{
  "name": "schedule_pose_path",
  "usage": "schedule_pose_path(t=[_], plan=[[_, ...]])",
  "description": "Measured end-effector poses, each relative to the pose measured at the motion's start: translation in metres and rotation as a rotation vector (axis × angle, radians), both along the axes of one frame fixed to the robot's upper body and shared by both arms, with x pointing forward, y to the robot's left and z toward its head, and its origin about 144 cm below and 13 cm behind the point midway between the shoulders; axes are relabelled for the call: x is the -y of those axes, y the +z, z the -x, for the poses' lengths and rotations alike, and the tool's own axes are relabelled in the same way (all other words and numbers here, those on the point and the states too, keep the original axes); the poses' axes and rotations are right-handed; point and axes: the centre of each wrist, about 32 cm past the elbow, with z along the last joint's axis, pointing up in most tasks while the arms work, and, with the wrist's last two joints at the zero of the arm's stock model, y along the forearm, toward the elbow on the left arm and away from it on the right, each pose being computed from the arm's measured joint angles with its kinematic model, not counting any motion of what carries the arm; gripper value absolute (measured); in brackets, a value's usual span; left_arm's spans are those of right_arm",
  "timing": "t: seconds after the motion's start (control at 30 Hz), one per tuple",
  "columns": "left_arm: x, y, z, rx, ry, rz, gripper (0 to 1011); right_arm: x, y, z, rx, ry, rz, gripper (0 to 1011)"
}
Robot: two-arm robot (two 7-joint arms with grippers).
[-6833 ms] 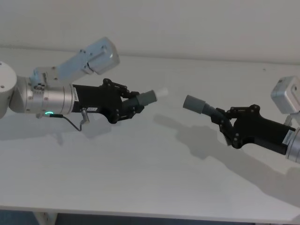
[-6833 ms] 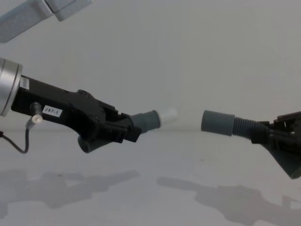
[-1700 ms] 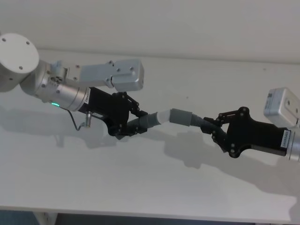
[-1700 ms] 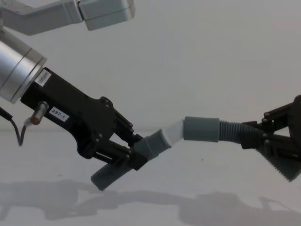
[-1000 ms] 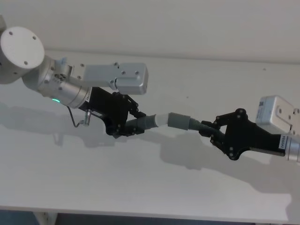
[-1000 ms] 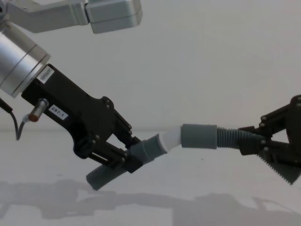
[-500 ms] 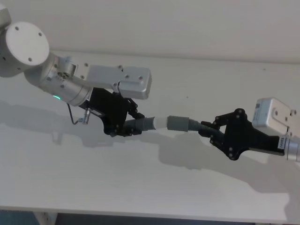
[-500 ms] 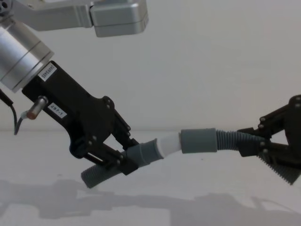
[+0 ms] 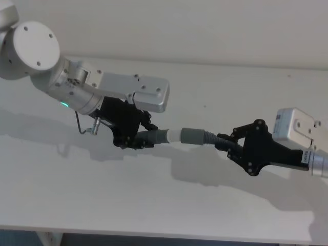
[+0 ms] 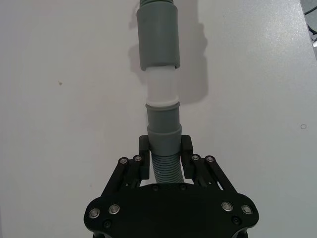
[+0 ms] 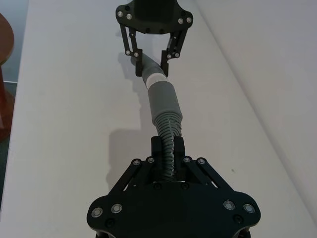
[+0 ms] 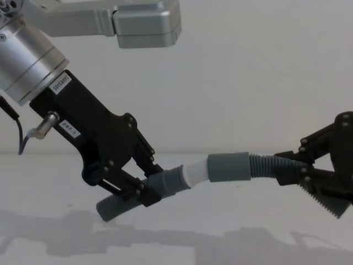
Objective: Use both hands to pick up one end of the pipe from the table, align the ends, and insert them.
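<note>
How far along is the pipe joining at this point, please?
Both pieces are lifted off the table and lined up. The left gripper has the white spigot tip started into the socket cuff held by the right gripper. White still shows; pushing fully home remains.

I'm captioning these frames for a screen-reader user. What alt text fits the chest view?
Two black grippers hold two grey hose pieces end to end above the table: the white spigot tip of the left piece enters the socket cuff of the right piece, some white still showing. The left gripper reaches in from the upper left, and the right gripper comes from the right edge.
</note>
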Motion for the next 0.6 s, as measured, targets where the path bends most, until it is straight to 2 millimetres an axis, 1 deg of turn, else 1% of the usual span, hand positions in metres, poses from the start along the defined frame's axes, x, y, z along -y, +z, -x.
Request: schedule_pose_path(t=[0.6], plan=[[0.0048,0.0023,-0.0014,0.012,-0.006,-0.026,354,-0.0076,0.0001,0.0017,-0.006,0.025,0.014,133]])
